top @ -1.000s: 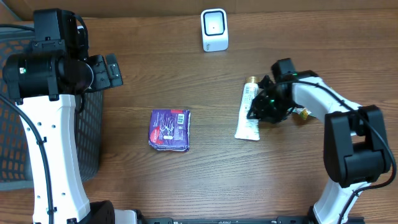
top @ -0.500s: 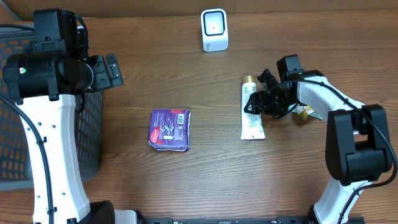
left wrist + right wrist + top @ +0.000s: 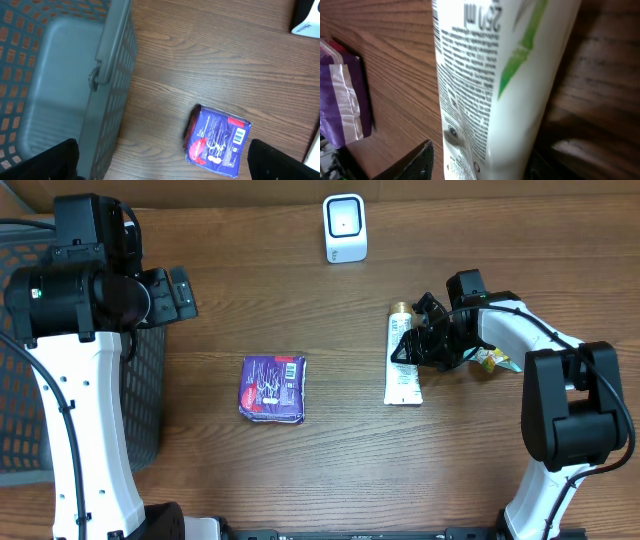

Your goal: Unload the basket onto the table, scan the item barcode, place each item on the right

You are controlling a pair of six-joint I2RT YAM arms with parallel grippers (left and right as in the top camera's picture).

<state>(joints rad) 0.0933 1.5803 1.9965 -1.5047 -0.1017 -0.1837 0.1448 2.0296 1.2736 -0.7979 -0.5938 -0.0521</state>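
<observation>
A white tube (image 3: 403, 367) with a gold cap lies on the wooden table right of centre. My right gripper (image 3: 420, 340) is low over its cap end. In the right wrist view the tube (image 3: 490, 75) fills the space between the fingers of the right gripper (image 3: 480, 162). A gap shows beside the left finger (image 3: 417, 162), so the jaws stand open around the tube. The white scanner (image 3: 345, 227) stands at the table's far edge. My left gripper (image 3: 178, 290) hangs open high above the table's left side, with nothing in it (image 3: 162, 165).
A purple packet (image 3: 272, 388) lies mid-table, also under the left wrist camera (image 3: 217, 141). A grey mesh basket (image 3: 20, 390) stands at the left edge. A small yellow-green item (image 3: 492, 361) lies just right of the right gripper.
The tube has swung from a slant to nearly straight along the table's depth and shifted slightly. The right gripper moved a little toward the far side. The left arm stayed still.
</observation>
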